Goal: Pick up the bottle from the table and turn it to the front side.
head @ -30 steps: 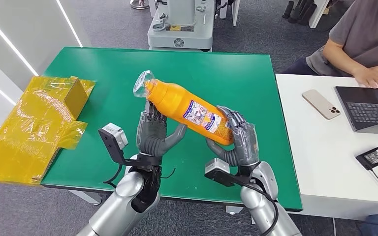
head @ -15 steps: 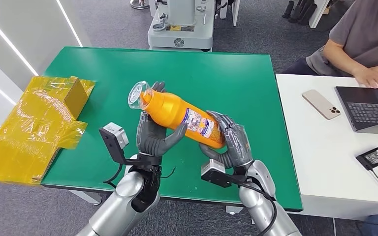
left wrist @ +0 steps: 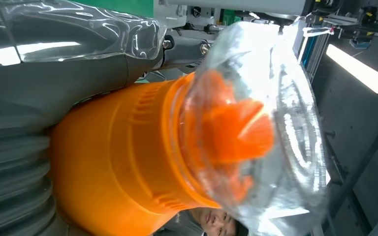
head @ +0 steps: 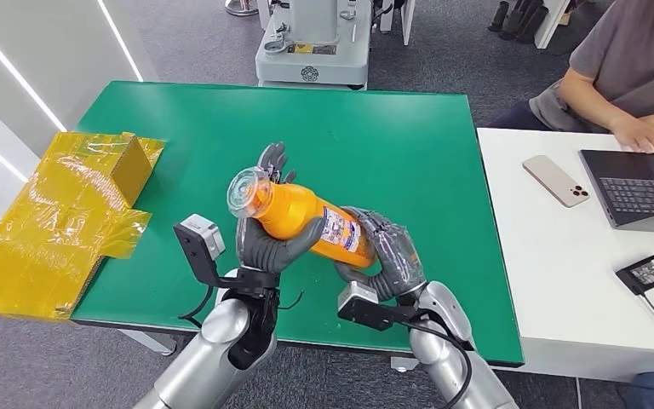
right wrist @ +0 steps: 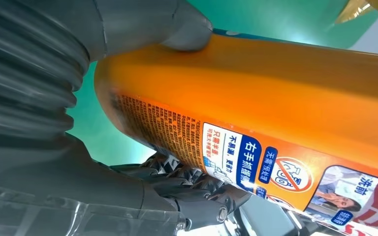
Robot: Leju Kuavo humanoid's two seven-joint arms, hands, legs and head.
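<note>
Bottle (head: 306, 215) hangs clear above the green tabletop (head: 409, 136), lying tilted, clear-capped neck toward the left hand (head: 266, 239), base in the right hand (head: 389, 253). The right hand grips it and the left is closing on it, one at each end, likely so it can roll about its length to bring the label round.

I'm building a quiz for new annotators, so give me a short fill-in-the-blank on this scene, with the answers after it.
1. The orange plastic bottle is held by ____ of the robot's hands.
2. The left hand is closing on the bottle near its clear ____.
3. The right hand grips the end that bears the printed ____.
4. The bottle is held above a table with a ____ top.

Missing words: one; cap; label; green
</note>
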